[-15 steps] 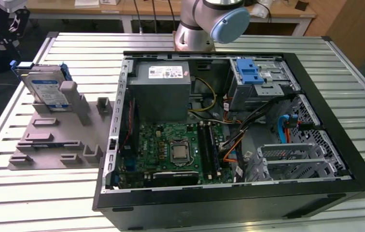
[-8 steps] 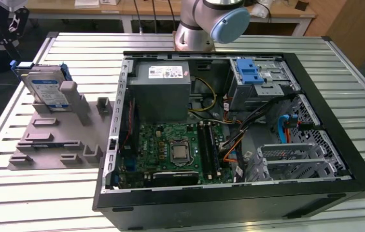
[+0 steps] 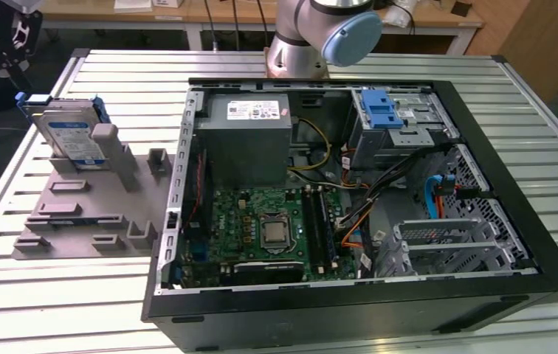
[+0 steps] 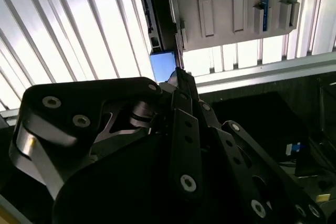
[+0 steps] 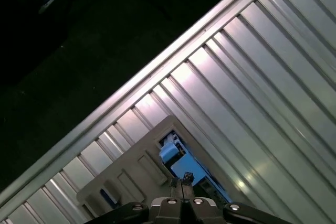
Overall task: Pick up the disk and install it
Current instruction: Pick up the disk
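Empty, closed claw (image 5: 181,183) hanging above the disk (image 3: 70,131) without touching it, jaws pressed together. Disk upright on edge in the grey holder (image 3: 74,221) on the slatted surface (image 3: 63,302), at the exterior view's left of the open computer case (image 3: 358,313).

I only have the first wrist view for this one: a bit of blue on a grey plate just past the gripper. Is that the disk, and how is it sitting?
Observer: Yes. In the exterior view the disk stands on edge in a slot of the grey holder, with its label showing.
Reviewer: Where is the computer?
Observer: The open case lies flat on the slatted table, right beside the holder on the exterior view's right.
Reviewer: Anything blue inside it?
Observer: A blue latch sits on top of the drive cage, next to the grey power supply.
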